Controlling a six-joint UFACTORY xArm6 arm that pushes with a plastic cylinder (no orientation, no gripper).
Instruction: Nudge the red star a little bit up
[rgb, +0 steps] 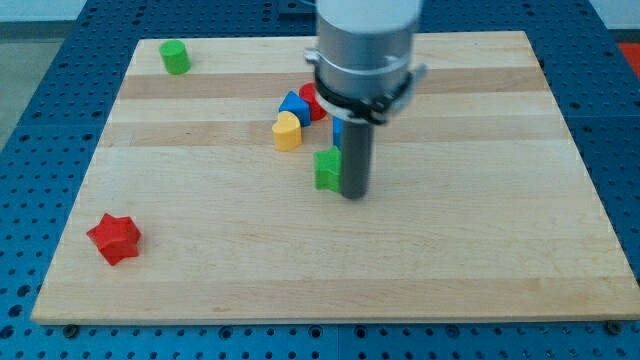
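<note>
Red star (113, 237) sits alone near the board's (480, 270) lower left corner, well apart from all else; chunky, bright red, lying flat. My tip (354, 194) is a bare rod holding nothing, resting just right of the green block (327, 168) at mid-board. Above it cluster the yellow block (287, 131), blue block (293, 103) and a partly hidden red block (311, 97). Second green block (175, 57) at top left. Judgement: route the tip below the star, centre it, then push upward briefly.
</note>
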